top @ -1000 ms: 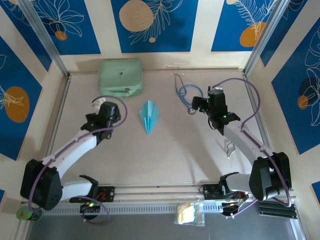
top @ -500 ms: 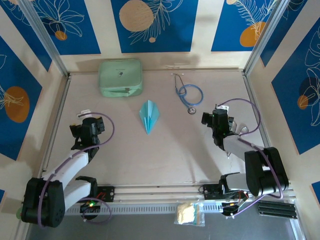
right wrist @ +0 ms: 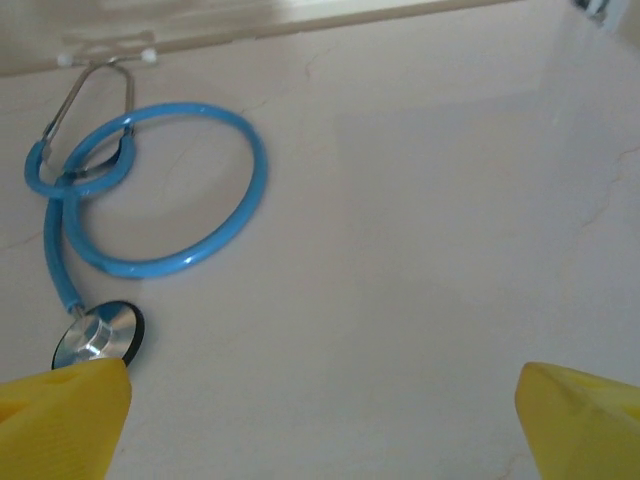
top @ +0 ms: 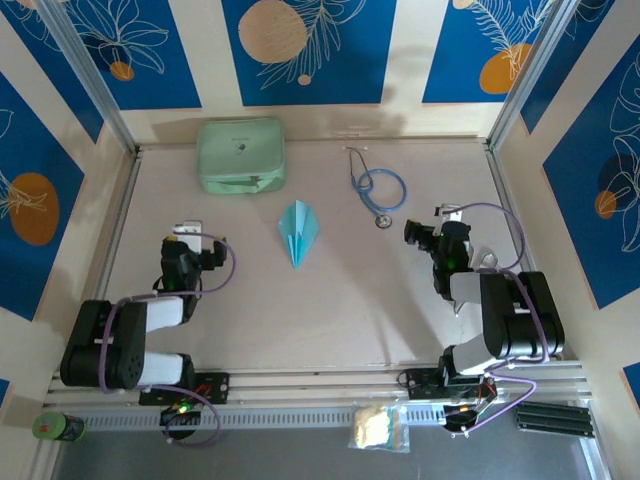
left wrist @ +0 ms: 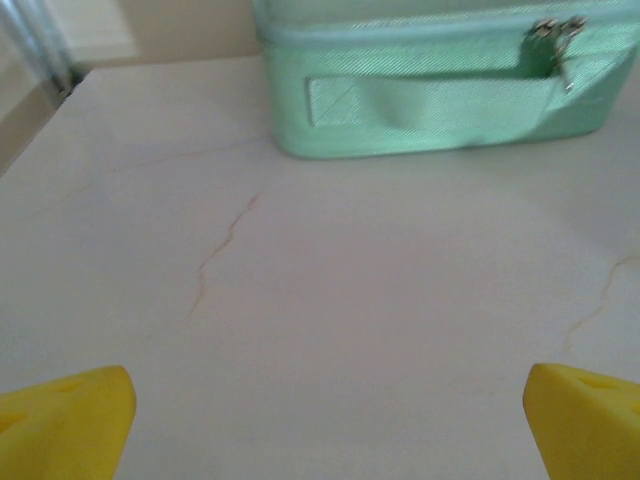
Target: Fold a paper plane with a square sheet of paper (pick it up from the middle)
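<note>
The square sheet of paper lies folded as a light-blue paper plane in the middle of the table, its narrow point toward the near edge. Nothing touches it. My left gripper is drawn back to the plane's left, well apart from it. In the left wrist view its yellow fingertips stand wide, so the left gripper is open over bare table. My right gripper is to the plane's right. In the right wrist view the right gripper is open too, with only bare tabletop between its fingers.
A mint-green zipped case sits at the back left, ahead of the left gripper. A blue-tubed stethoscope lies at the back right, just ahead and left of the right gripper. Walls close in the table on three sides.
Both arms have pulled back from the middle toward the near edge and folded over their bases. The paper plane, case and stethoscope have stayed in place.
</note>
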`<action>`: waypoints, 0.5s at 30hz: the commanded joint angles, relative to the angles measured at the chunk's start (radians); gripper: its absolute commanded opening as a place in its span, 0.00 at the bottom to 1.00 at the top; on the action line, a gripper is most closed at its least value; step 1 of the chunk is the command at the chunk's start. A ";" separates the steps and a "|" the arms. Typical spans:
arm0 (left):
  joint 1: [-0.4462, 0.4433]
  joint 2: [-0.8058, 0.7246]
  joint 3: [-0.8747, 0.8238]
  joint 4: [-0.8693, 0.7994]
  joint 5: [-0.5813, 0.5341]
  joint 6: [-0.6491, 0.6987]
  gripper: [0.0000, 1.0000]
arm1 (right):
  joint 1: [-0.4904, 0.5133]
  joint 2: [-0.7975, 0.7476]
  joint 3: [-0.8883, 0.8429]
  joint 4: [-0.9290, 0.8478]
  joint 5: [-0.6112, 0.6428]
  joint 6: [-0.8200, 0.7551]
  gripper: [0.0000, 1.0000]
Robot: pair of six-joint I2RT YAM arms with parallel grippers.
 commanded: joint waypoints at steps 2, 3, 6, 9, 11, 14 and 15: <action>0.014 0.141 0.008 0.246 0.092 0.001 0.99 | 0.004 0.023 -0.002 0.085 -0.046 -0.020 0.99; 0.014 0.171 0.010 0.272 0.086 -0.004 0.99 | 0.002 0.028 -0.005 0.099 -0.045 -0.021 0.99; 0.013 0.185 0.030 0.232 0.075 -0.006 0.99 | 0.002 0.027 -0.001 0.087 -0.044 -0.020 0.99; 0.013 0.189 0.060 0.174 0.016 -0.023 0.99 | 0.003 0.028 0.003 0.079 -0.044 -0.020 0.99; -0.011 0.190 0.092 0.127 -0.049 -0.009 0.99 | 0.002 0.028 0.004 0.078 -0.043 -0.020 0.99; -0.018 0.188 0.084 0.140 -0.058 -0.005 0.99 | 0.001 0.028 0.004 0.078 -0.045 -0.020 0.99; -0.019 0.187 0.085 0.135 -0.054 -0.003 0.99 | 0.001 0.028 0.004 0.078 -0.045 -0.020 0.99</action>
